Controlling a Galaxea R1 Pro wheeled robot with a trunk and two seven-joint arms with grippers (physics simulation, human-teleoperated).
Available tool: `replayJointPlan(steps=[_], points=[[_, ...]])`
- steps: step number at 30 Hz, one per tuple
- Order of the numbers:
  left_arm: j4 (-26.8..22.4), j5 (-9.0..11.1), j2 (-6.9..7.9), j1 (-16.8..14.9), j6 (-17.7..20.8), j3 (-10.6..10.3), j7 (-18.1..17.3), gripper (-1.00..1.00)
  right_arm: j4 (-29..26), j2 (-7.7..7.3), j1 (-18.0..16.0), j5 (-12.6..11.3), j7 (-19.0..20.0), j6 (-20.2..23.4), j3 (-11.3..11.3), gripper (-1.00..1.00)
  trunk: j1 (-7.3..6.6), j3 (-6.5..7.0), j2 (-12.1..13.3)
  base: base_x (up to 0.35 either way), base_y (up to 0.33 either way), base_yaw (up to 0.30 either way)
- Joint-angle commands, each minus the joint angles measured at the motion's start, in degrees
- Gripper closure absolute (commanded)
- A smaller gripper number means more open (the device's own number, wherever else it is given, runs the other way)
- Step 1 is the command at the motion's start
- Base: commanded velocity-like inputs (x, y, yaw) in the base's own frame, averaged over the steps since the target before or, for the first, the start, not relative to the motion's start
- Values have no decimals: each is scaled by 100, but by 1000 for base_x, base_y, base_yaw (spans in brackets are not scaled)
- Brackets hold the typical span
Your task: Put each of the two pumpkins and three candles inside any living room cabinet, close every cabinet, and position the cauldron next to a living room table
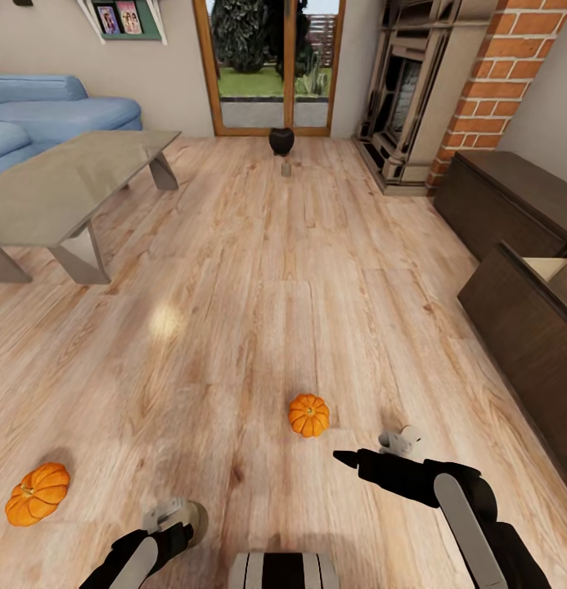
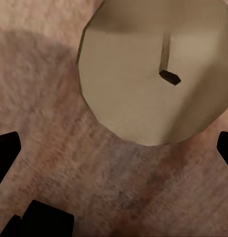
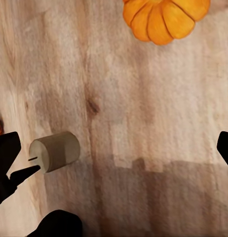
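Two pumpkins on floor: one (image 1: 308, 415) lower centre, other (image 1: 38, 493) lower left. Left gripper (image 1: 173, 523) hovered over candle (image 1: 187, 519) at bottom left, jaws spread, dark tips either side in wrist view, prob lined up for grab. Right gripper (image 1: 398, 446) jaws spread too, empty, near second candle (image 1: 402, 442). Cauldron (image 1: 281, 141) far off, top centre by glass door, third candle (image 1: 285, 168) just below. Cabinet (image 1: 520, 319) at right edge, drawer pulled out, pale lining showing. Table (image 1: 62, 192) upper left. Wide bare floor between, plenty room to roll.

Open floor (image 1: 258, 270) between pumpkins (image 1: 308, 415)
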Motion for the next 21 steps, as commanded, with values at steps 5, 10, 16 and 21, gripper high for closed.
replayJointPlan(steps=[5, 10, 16, 21], points=[[-10, 55, -2, -3, 1, -31, 48, -100, 2, 2, -3, 34, 30, 17, 21, -100, -1, -4, -2, 0, 0, 0], [-21, 51, -32, -6, 1, -227, 34, -100, 12, 6, -3, 36, 30, 17, 40, -100, -1, -4, -2, 0, 0, 0], [-243, 35, 42, -80, 8, -277, -164, -100, 39, 9, -3, 40, 29, 9, 41, -100, -1, -4, -2, 0, 0, 0], [-353, 37, 252, -374, 77, -240, -195, -100, 42, 9, -2, 40, 27, 8, 41, -100, -1, -4, -2, 0, 0, 0]])
